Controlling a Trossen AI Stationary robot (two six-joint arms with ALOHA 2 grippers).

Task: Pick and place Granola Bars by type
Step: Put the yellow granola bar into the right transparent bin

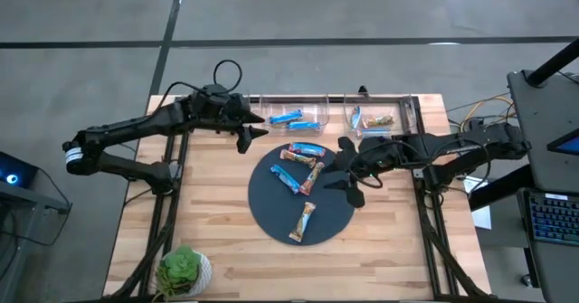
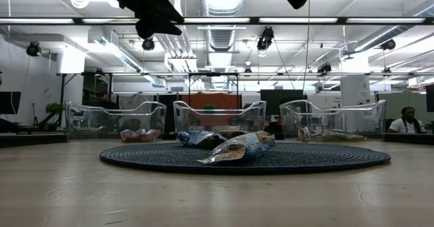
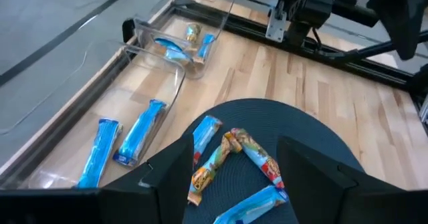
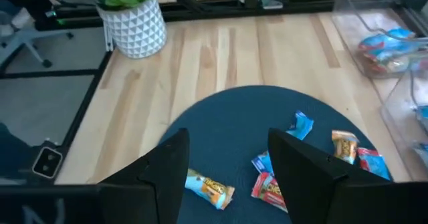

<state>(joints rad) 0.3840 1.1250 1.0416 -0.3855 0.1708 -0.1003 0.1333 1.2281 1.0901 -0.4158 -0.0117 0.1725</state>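
Left end effector (image 1: 246, 131), fingers apart and empty, hovers near the blue-bar bin (image 1: 291, 113); right end effector (image 1: 355, 172), likewise parted, hangs over the dark disc (image 1: 271, 214) where unsorted Granola Bars (image 1: 302, 166) await binning on the bench (image 1: 217, 240).

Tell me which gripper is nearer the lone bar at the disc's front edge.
Right. The right gripper hovers over the disc's right edge, close to the lone bar; the left gripper hangs beyond the disc's far-left rim.
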